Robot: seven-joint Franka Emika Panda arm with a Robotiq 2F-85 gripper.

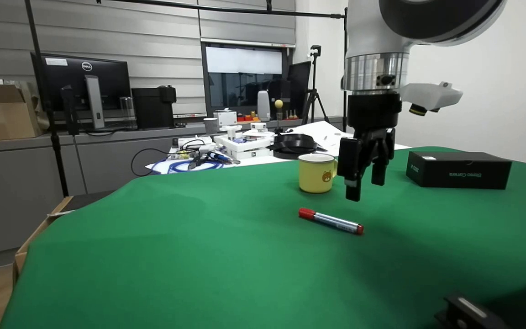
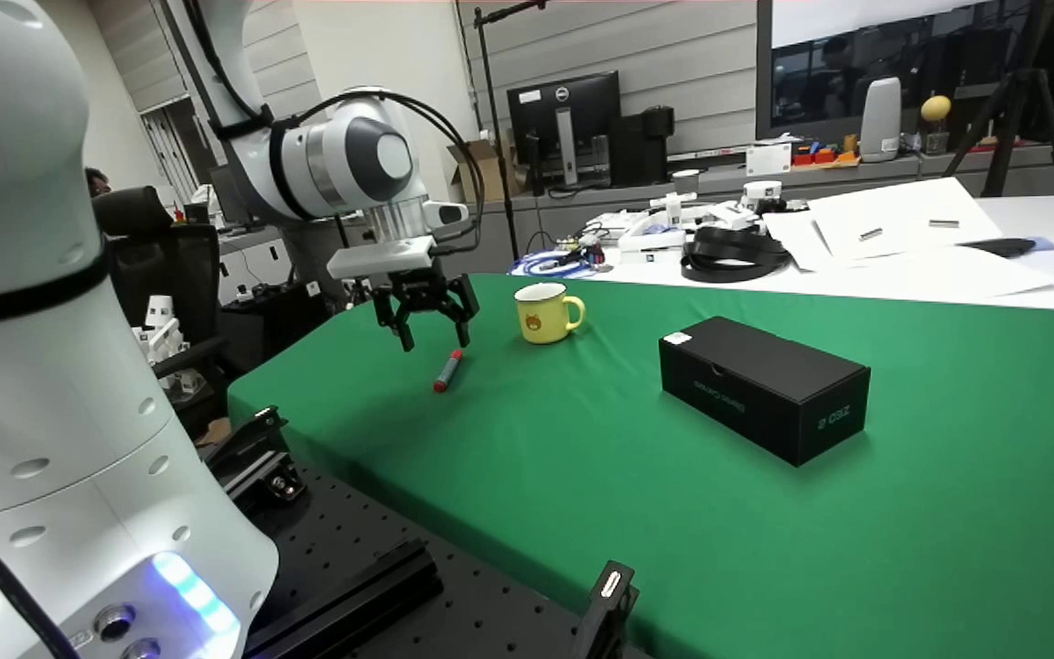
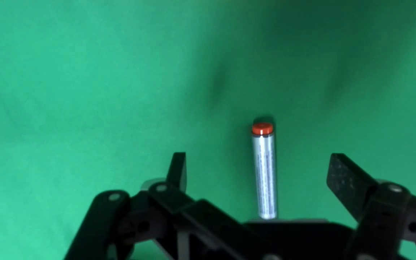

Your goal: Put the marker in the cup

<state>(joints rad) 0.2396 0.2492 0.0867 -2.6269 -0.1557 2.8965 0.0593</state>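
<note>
While the arm (image 1: 375,68) points downward over the green cloth (image 1: 176,256), its gripper (image 1: 366,188) hangs above the surface, fingers (image 3: 176,171) spread wide apart. Below, the marker (image 1: 331,221) lies flat on the cloth, framed between the fingers in the wrist view. Near it, the yellow cup (image 2: 542,317) stands upright, its inner floor hidden in both exterior views; farther off sits a closed black box (image 2: 765,389).

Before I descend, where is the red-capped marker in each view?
In an exterior view: red-capped marker, right of centre, below mid-height.
In an exterior view: marker, left of centre, slightly below mid-height.
In the wrist view: marker, right of centre, its lower end hidden by the gripper.
Shared landmark: the open gripper, above the marker in both exterior views, fingers flanking it in the wrist view.
</note>
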